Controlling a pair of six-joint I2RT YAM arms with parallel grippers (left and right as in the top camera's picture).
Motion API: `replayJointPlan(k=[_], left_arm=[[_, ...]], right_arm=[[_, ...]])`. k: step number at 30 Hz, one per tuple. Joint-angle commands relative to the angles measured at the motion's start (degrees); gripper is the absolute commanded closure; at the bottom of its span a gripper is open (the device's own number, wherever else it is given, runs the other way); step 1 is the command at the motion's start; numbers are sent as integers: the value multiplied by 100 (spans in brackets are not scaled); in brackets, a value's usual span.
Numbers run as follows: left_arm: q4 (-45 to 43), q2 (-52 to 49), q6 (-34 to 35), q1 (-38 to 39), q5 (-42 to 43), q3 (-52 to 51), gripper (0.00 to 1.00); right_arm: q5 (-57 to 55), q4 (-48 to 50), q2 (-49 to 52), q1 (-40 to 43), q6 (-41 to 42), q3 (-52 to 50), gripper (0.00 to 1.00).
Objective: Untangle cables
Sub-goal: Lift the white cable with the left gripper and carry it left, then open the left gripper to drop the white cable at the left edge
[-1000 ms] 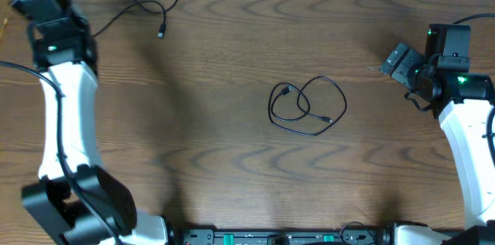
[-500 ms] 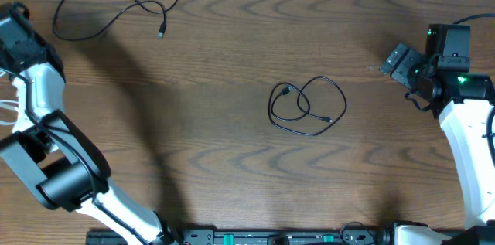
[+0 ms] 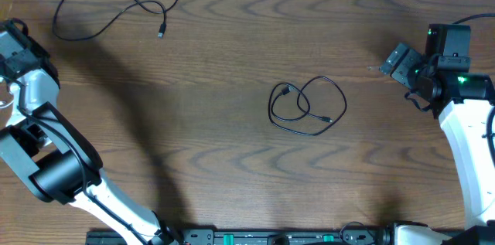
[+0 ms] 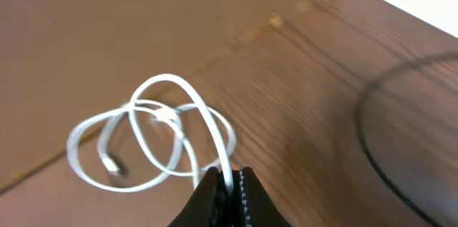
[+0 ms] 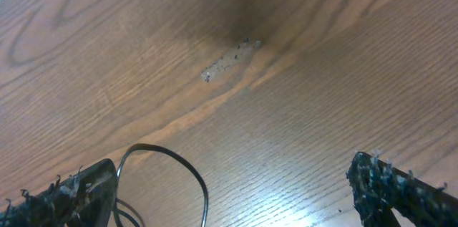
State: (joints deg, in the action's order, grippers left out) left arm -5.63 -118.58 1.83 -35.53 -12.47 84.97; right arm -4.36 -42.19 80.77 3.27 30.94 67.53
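Observation:
A white cable (image 4: 166,77) hangs in loose loops over the table's left edge, and my left gripper (image 4: 229,178) is shut on one of its strands. In the overhead view the left arm (image 3: 23,52) reaches out past the far left edge. One black cable (image 3: 108,9) lies spread out at the back left; part of its curve (image 4: 363,123) shows in the left wrist view. Another black cable (image 3: 305,106) lies coiled in overlapping loops at the table's middle. My right gripper (image 3: 389,61) hovers at the right side, jaws wide open (image 5: 229,198) and holding nothing, well apart from the coil.
A pale scuff (image 5: 229,61) marks the wood ahead of the right gripper. A black cord (image 5: 182,170) arcs beside its left finger, part of the black cable coiled at the table's middle. A plain brown surface (image 4: 107,19) lies beyond the table's left edge.
The left arm has swung from the back-left corner out and down along the left edge, uncovering the back-left black cable's loop. The right arm and the middle coil have not moved.

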Motion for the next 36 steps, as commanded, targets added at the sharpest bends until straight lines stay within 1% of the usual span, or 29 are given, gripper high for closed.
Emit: replayJointPlan(k=[1, 5, 11, 14, 16, 18, 19, 20, 21, 23, 24, 26, 27, 28, 34, 36], left_arm=[[37, -35, -131, -24, 1213, 17, 92], [44, -24, 81, -24, 1812, 17, 92], [229, -24, 81, -31, 1899, 17, 92], [280, 9, 83, -31, 2391, 17, 92], [225, 20, 146, -31, 2435, 17, 92], [164, 20, 258, -42, 2267, 17, 91], [144, 20, 343, -44, 2061, 17, 87], [146, 20, 343, -46, 1886, 17, 86], [155, 20, 341, -48, 1672, 17, 83], [254, 20, 339, -72, 1078, 17, 83], [306, 20, 337, -90, 925, 17, 78], [413, 20, 334, -144, 780, 17, 76], [487, 20, 334, -186, 756, 17, 71], [533, 20, 332, -223, 719, 17, 69], [870, 20, 332, -487, 66, 17, 67], [1021, 17, 308, -577, -31, 17, 67]], right_arm=[[-66, -2, 9, 7, -15, 20, 1], [-66, -2, 9, 7, -15, 20, 1], [-66, -2, 9, 7, -15, 20, 1], [-66, -2, 9, 7, -15, 20, 1], [-66, -2, 9, 7, -15, 20, 1], [-66, -2, 9, 7, -15, 20, 1], [-66, -2, 9, 7, -15, 20, 1], [-66, -2, 9, 7, -15, 20, 1], [-66, -2, 9, 7, -15, 20, 1], [-66, -2, 9, 7, -15, 20, 1], [-66, -2, 9, 7, -15, 20, 1], [-66, -2, 9, 7, -15, 20, 1], [-66, -2, 9, 7, -15, 20, 1], [-66, -2, 9, 7, -15, 20, 1], [-66, -2, 9, 7, -15, 20, 1], [-66, -2, 9, 7, -15, 20, 1]])
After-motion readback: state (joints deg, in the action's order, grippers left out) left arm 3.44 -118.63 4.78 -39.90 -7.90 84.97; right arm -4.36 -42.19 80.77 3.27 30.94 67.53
